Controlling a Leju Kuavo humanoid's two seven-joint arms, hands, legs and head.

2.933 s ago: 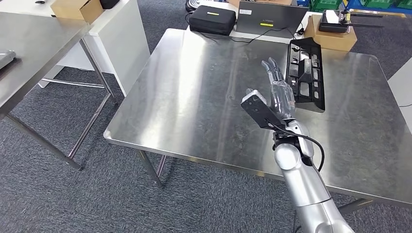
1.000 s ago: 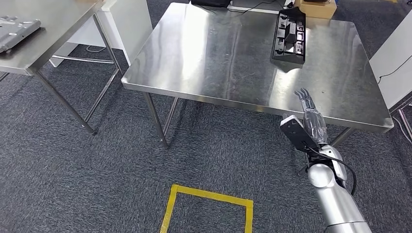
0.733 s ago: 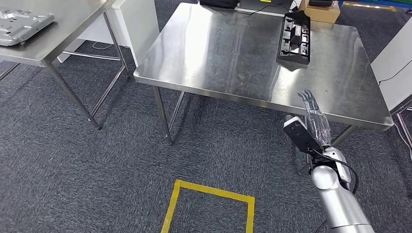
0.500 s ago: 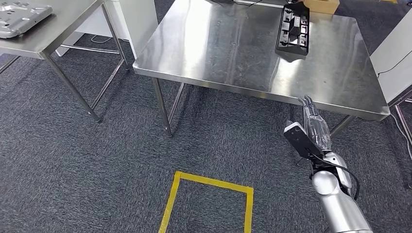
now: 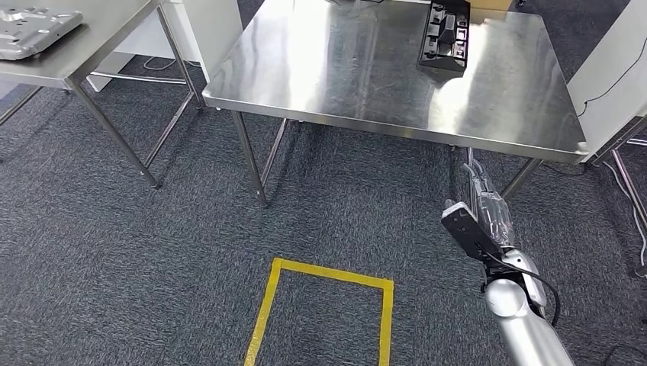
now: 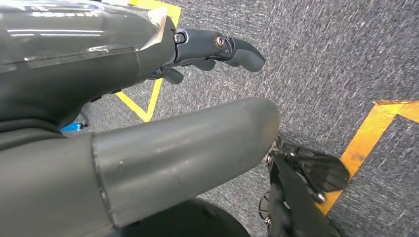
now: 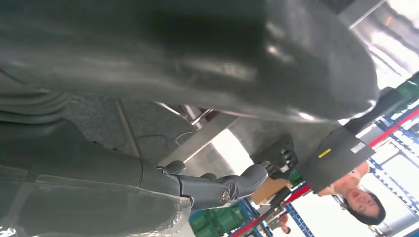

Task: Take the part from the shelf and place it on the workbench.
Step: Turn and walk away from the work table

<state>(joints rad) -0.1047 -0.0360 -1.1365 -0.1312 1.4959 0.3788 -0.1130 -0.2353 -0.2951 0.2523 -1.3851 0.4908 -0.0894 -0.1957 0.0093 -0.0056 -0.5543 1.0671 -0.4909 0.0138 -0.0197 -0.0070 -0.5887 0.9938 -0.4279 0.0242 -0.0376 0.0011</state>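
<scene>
- Your right hand point(image 5: 488, 207) hangs out in front of the workbench point(image 5: 366, 69), below the level of its near edge, over grey carpet. Fingers stretched straight and apart, nothing in them.
- The part point(image 5: 442, 34), a black compartmented moulding, lies on the workbench far ahead of that hand, well apart from it. What sits in its pockets is too small to tell.
- Your left hand point(image 6: 148, 98) points down at the carpet; thumb and dark fingers spread, holding nothing.
- Yellow floor tape point(image 5: 320, 305) forms a square to the left of your right hand, on the floor.
- A second steel table point(image 5: 76, 46) stands far to the left, a grey metal plate point(image 5: 30, 27) on it.
- In the right wrist view, a person point(image 7: 360, 197) stands beyond the workbench.
</scene>
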